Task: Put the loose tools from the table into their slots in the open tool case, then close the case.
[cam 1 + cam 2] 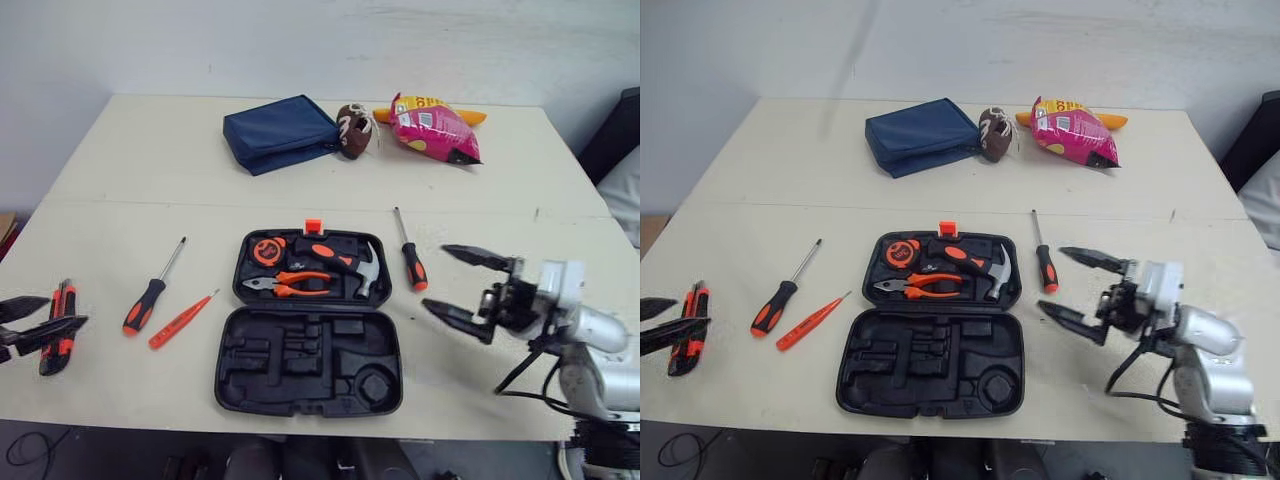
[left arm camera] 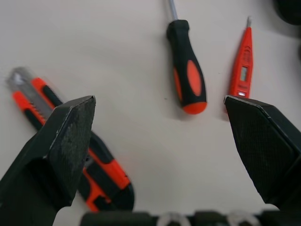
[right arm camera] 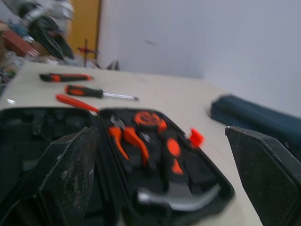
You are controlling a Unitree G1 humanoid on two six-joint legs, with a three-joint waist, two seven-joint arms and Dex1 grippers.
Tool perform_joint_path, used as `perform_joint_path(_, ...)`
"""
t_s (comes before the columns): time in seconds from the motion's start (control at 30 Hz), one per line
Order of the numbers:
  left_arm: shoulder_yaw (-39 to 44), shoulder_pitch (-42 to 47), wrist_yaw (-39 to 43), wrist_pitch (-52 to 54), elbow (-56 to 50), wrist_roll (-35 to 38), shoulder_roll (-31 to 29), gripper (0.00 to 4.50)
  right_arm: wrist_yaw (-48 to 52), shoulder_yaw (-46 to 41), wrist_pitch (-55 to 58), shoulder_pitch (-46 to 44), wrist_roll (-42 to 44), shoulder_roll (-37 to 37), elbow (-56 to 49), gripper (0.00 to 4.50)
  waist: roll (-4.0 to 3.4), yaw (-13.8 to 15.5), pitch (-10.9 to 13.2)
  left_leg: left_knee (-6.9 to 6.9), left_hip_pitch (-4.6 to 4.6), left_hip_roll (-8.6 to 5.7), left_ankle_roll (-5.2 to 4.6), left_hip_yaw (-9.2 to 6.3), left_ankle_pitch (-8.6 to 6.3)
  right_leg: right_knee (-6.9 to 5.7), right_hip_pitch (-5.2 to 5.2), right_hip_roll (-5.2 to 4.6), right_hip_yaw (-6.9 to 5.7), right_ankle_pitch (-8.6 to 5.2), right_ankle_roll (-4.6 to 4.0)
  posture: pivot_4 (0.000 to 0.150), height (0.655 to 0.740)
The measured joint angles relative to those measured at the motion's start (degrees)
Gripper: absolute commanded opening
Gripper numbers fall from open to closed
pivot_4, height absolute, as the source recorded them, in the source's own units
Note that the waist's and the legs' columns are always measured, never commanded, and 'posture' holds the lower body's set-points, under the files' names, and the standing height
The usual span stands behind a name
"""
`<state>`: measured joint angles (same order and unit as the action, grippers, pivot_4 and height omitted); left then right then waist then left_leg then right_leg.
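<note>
— On the big table [image 1: 120, 160], right in the middle, the tool case [image 1: 300, 350] lies open. Its near half has empty slots.
— Which loose tool should go first, do you think?
— Maybe the screwdriver [image 1: 408, 250] on the right. It lies between the case and the right gripper [image 1: 435, 276], just beside the finger tips, on their case side. It points away from the robot, with its handle at the near end. That arm is much the nearer one.
— How is that arm?
— It is low over the table, reaching in sideways toward the case. Its two fingers are wide apart and hold nothing.
— And the other side?
— The left gripper [image 2: 159, 103] is far off at the table's left edge. It is wide open and empty too, just above the little knife [image 2: 108, 176].
</note>
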<state>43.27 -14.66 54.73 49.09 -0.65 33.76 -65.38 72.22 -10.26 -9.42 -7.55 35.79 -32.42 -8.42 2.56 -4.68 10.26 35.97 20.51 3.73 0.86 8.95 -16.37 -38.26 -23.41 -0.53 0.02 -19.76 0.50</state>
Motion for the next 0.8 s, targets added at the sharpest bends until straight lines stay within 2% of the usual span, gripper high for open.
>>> perform_joint_path(0.2,-8.73,10.89,-10.63,13.25,-9.62,1.24,1.26,4.44,4.38,2.19,-0.63,0.44,0.24,-0.83,-1.43,4.50,0.04,0.62,-0.02,0.01,-0.02,-0.02,-0.01,-0.06,0.00,-0.02,0.05,0.01,-0.02,0.00,-0.01,0.150,0.7400)
perform_joint_path(0.3,-14.24,17.37,-16.10,17.11,-11.36,1.22,5.19,4.44,4.75,2.72,-0.82,0.21,-0.34,-0.83,-1.14,4.50,0.02,0.65,-0.01,0.07,-0.02,-0.02,-0.01,-0.06,0.01,-0.07,0.05,0.03,-0.01,0.00,-0.01,0.150,0.7400)
perform_joint_path(0.47,-21.32,19.02,-19.75,19.61,-11.78,-0.66,6.35,4.44,5.03,3.17,-1.04,-0.13,-0.89,-0.82,-0.32,4.50,0.03,0.05,-0.01,0.06,-0.02,-0.01,0.13,-0.06,0.08,-0.15,0.00,0.06,0.01,-0.01,-0.03,0.150,0.7400)
perform_joint_path(0.63,-23.63,21.07,-21.62,20.25,-10.91,-2.96,5.92,4.44,4.36,3.17,-1.40,-0.48,-1.45,-0.82,-0.34,4.50,0.04,0.22,-0.01,0.12,-0.02,-0.01,0.12,-0.07,0.09,-0.20,0.00,0.05,0.00,-0.01,-0.03,0.150,0.7400)
perform_joint_path(0.73,-24.71,21.05,-21.75,21.64,-10.65,-3.28,6.13,3.63,3.21,3.17,-1.35,-0.47,-1.88,-0.81,-0.43,4.50,0.04,0.24,-0.01,0.11,-0.02,-0.01,0.14,-0.07,0.10,-0.19,0.00,0.04,0.00,-0.02,-0.03,0.150,0.7400)
perform_joint_path(0.8,-25.21,21.12,-21.86,21.76,-10.54,-3.46,6.37,2.80,2.73,3.18,-1.29,-0.48,-2.02,-0.82,-0.52,4.50,0.03,0.28,-0.01,0.11,-0.02,-0.02,0.15,-0.07,0.10,-0.19,0.00,0.04,0.00,-0.02,-0.03,0.150,0.7400)
